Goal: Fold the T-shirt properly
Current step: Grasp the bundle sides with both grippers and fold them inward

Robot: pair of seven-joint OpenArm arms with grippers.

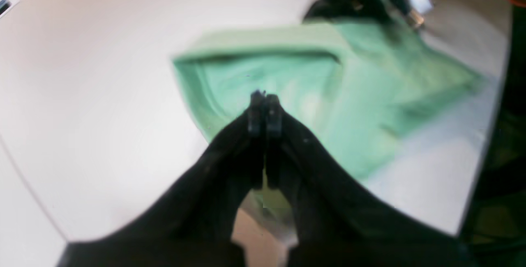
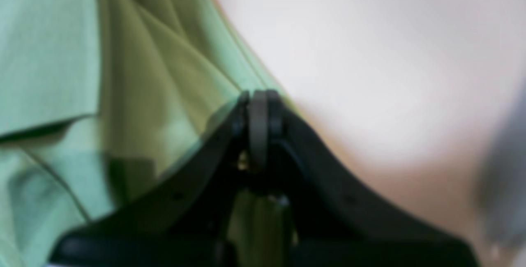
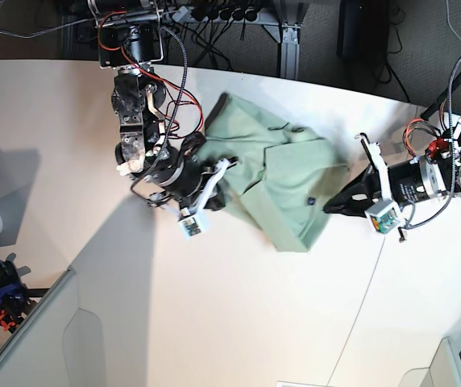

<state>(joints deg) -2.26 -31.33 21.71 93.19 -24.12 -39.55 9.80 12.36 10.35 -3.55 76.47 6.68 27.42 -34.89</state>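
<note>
Your pale mint-green knit collared T-shirt (image 3: 275, 181) lies partly folded mid-table. At nine o'clock, the right gripper (image 3: 221, 182) pinches its edge; at three o'clock, the left gripper (image 3: 332, 206) is closed, empty. Squaring remains.

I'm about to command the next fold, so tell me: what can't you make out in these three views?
- Buttons and collar of the T-shirt: too small in base, blurred in both wrist views.
- Whether the shut right gripper pinches cloth: blurred in right wrist, hidden by the arm in base.
- Small dark label: unreadable.
</note>
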